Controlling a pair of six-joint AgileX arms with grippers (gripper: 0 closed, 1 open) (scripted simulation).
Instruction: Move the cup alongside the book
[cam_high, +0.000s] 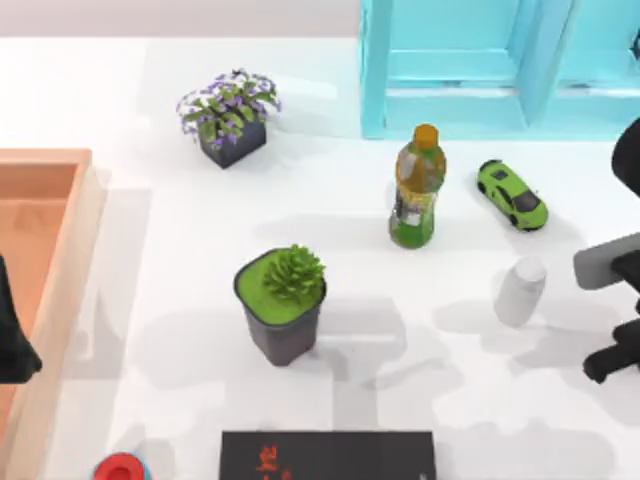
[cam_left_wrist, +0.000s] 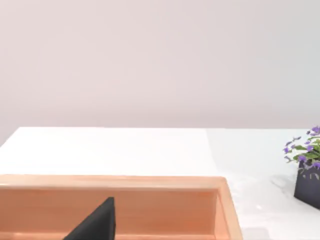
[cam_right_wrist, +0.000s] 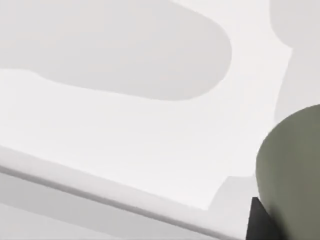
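The book (cam_high: 328, 455) lies flat at the near edge of the bench (cam_high: 420, 400), its long axis running left to right, its red characters toward its left end. Just left of it, at the near edge, sits a red-topped blue round thing (cam_high: 122, 468). Behind the book, a dark pot with a green plant (cam_high: 282, 303) stands upright.

A small white bottle stands on the right part of the bench, well apart from the book and farther back, its long axis leaning slightly, top end up and toward the far side. The right hand (cam_high: 612, 320) is at the right edge, just beside the white bottle; I cannot tell how far its fingers are spread, nor whether it touches the cup. In the right wrist view the cup's rounded grey-green surface sits close to the camera.

The left hand (cam_high: 12, 345) is parked at the left edge over a wooden tray (cam_high: 62, 300); its opening cannot be told.

Farther back stand a green bottle (cam_high: 418, 190), a green toy car (cam_high: 511, 194), a purple-flowered plant (cam_high: 231, 115) and a turquoise cabinet (cam_high: 480, 70).
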